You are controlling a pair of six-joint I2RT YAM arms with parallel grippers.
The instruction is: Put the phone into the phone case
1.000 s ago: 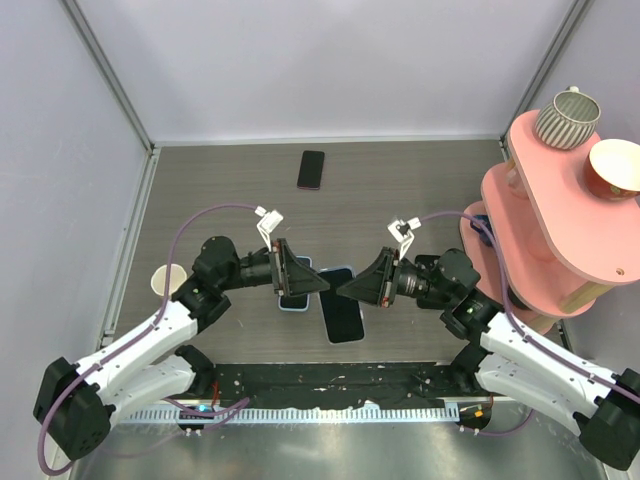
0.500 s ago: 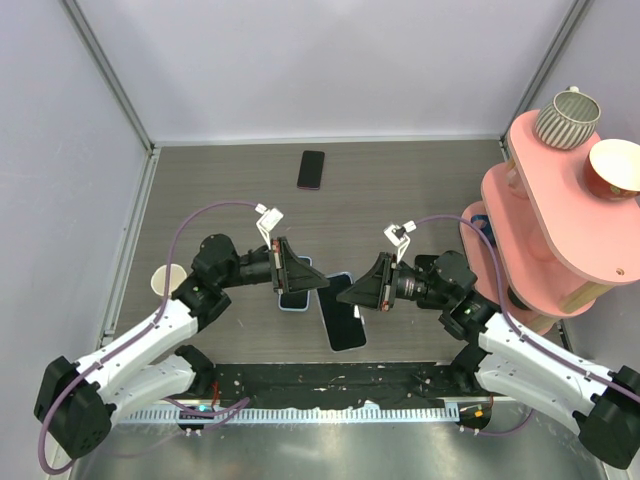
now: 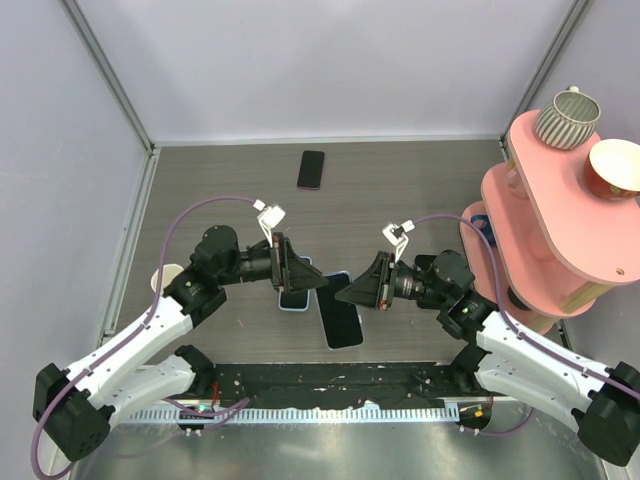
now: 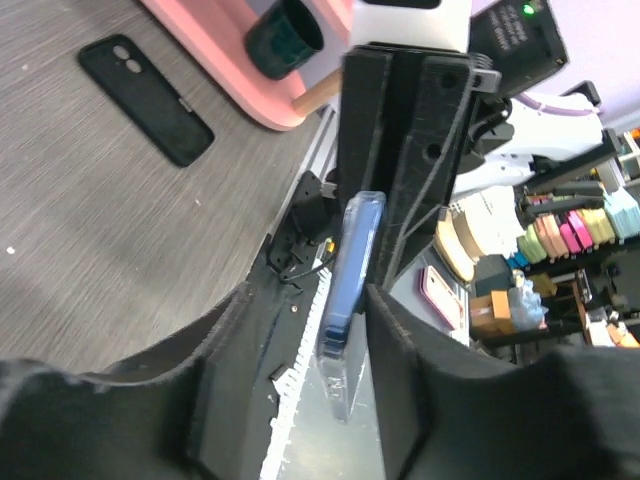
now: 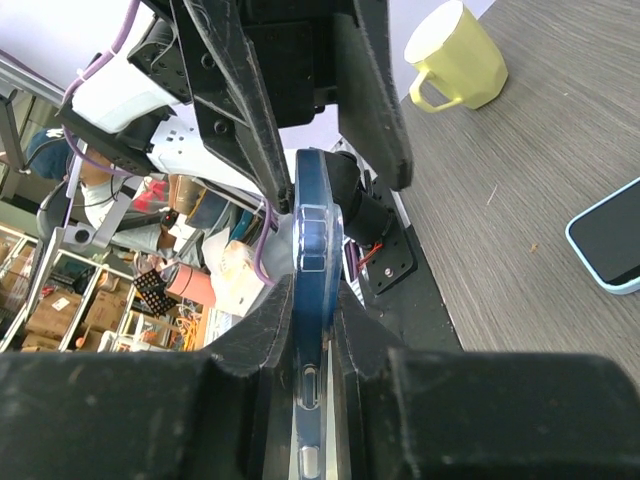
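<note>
The black phone hangs tilted above the counter, screen in view from above, with the clear phone case round its edge. In the left wrist view one end of the shell shows empty past the phone's rim, so I judge it not fully seated. The right gripper pinches the pair at the far end. The left gripper is spread, straddling the edge without squeezing. Over the last second the right gripper has held the pair nearly still, so a press-in looks close. The light-blue phone lies on the counter, unused.
</note>
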